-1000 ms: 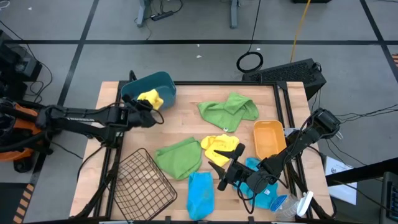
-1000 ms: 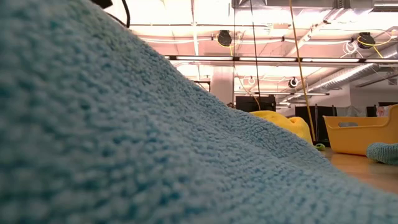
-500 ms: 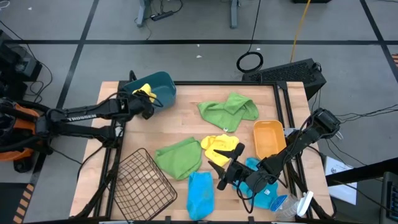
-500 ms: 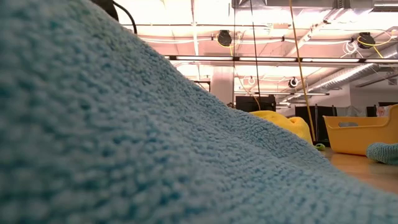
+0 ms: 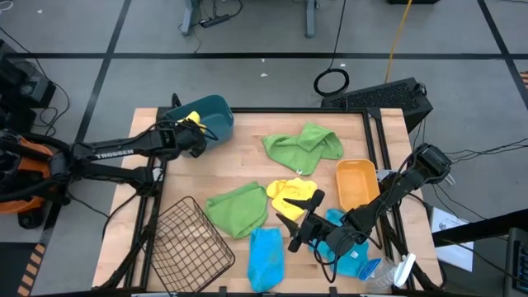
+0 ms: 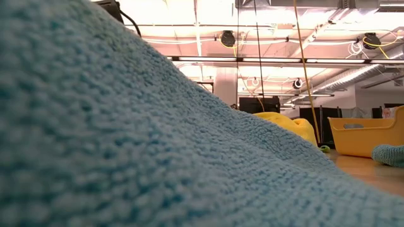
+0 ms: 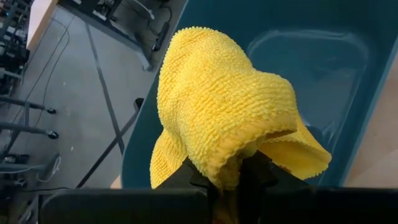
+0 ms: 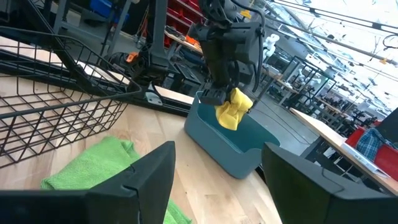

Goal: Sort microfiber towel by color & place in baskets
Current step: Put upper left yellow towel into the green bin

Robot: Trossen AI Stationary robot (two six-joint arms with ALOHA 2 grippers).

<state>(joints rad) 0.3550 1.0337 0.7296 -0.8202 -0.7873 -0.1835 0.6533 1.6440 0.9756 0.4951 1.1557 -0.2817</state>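
Note:
My left gripper (image 5: 191, 136) is shut on a yellow towel (image 5: 192, 120) over the teal bin (image 5: 216, 110) at the table's far left. In the right wrist view that towel (image 8: 234, 109) hangs above the bin (image 8: 231, 148). My right gripper (image 5: 302, 223) waits open near the table's near right. It is just near of the second yellow towel (image 5: 289, 193), and its arm lies over a blue towel (image 5: 346, 247). Two green towels (image 5: 304, 143) (image 5: 238, 209) and another blue towel (image 5: 266, 257) lie flat on the wood. My left gripper pinches a bunched fold of the yellow towel (image 7: 227, 171) between its two fingers, several layers thick. The fingers (image 8: 214, 93) come from above, slanting in from the table's left. The towel hangs below them over the bin's opening; whether its lower end touches the bin I cannot tell.
The dark wire-mesh basket (image 5: 186, 246) sits tipped at the near left. The orange-yellow tub (image 5: 356, 183) stands at the right edge. A clear bottle with a white cap (image 5: 398, 272) lies at the near right corner. A blue towel (image 6: 126, 132) blocks most of the low view.
My left gripper has carried the yellow towel toward the table's far edge, staying over the teal bin's opening. It has stayed shut on the towel. My right arm has kept still.

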